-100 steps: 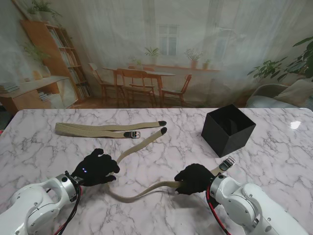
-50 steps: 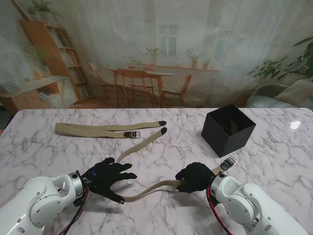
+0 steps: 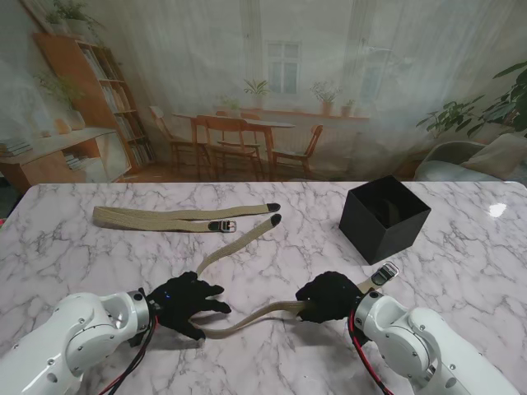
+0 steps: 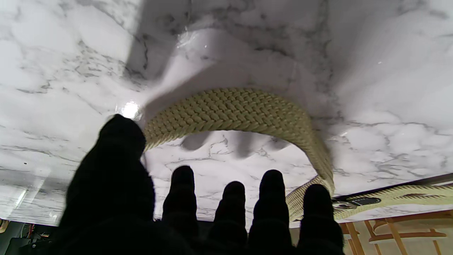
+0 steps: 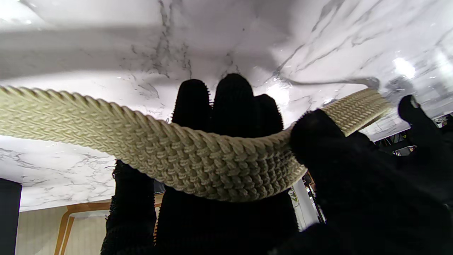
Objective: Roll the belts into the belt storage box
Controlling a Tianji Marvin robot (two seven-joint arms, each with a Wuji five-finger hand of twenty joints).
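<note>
A tan braided belt curves across the marble table from its dark tip to its metal buckle. My right hand is shut on this belt near the buckle end; the right wrist view shows the belt pinched between thumb and fingers. My left hand is open with fingers spread over the belt's bend, and the left wrist view shows the belt arching just beyond the fingertips. A second tan belt lies folded farther away on the left. The black storage box stands at the right.
The table's near edge runs under both white forearms. A printed backdrop of a room rises behind the table's far edge.
My left hand has moved right toward the belt's bend and spread its fingers, then drew them in slightly. The belt's loop shifted a little. The right hand kept its hold.
</note>
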